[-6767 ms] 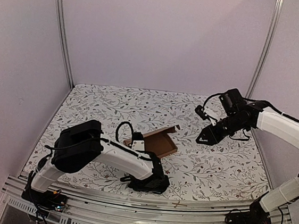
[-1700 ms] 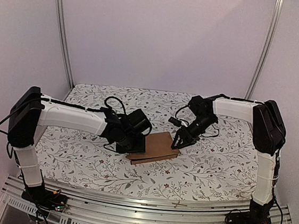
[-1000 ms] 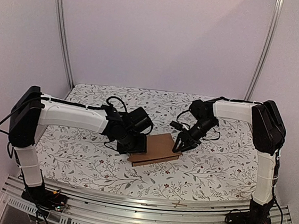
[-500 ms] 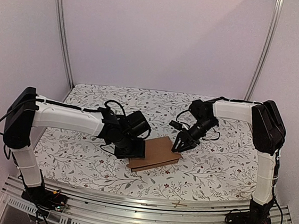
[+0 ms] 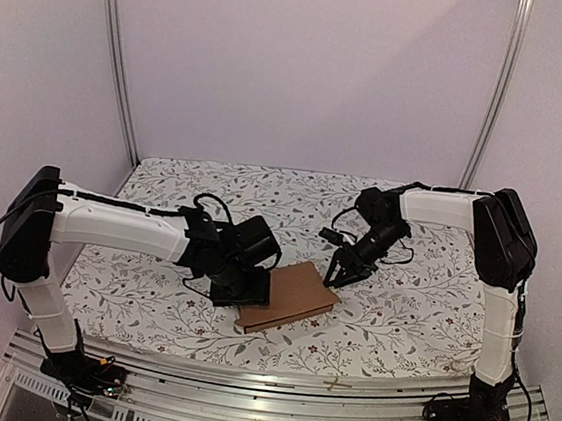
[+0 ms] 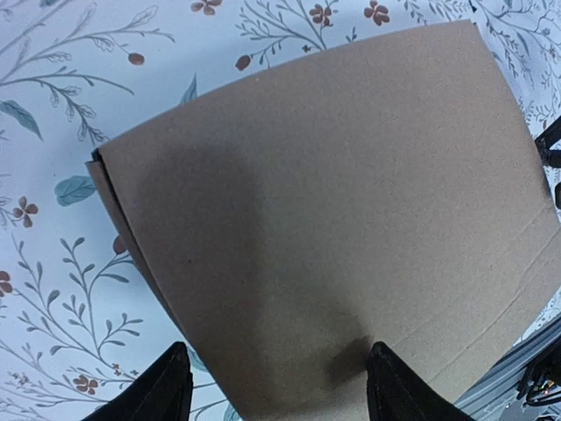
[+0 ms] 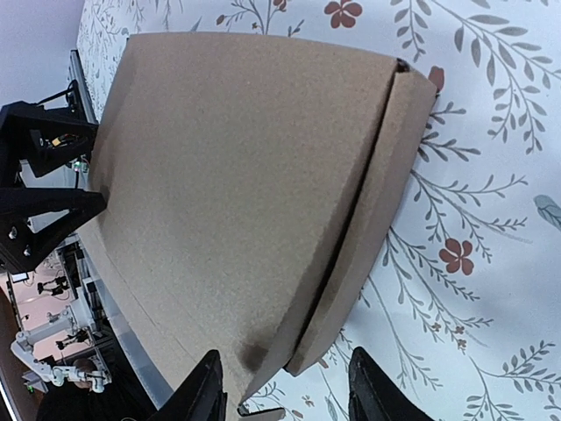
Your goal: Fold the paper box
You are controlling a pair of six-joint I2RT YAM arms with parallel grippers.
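Note:
The paper box (image 5: 297, 295) lies shut and flat on the floral cloth, plain brown, skewed to the table's edge. My left gripper (image 5: 255, 290) hangs over its left end. In the left wrist view the paper box (image 6: 333, 202) fills the frame and the left gripper (image 6: 279, 393) is open, one fingertip over the lid, the other over cloth. My right gripper (image 5: 336, 276) is at the box's far right corner. Seen from the right wrist, the paper box (image 7: 237, 175) has its lid edge slightly off the side wall, and the right gripper (image 7: 289, 395) stands open astride that corner.
The floral tablecloth (image 5: 401, 314) covers the whole table. A metal rail (image 5: 274, 376) runs along the near edge, with upright frame posts (image 5: 117, 53) at the back corners. The left arm's black gripper (image 7: 44, 202) shows beyond the box in the right wrist view.
The box has slid toward the near edge and turned a little. The left gripper moved the same way with it and spread wider. The right gripper stayed almost in place and opened somewhat.

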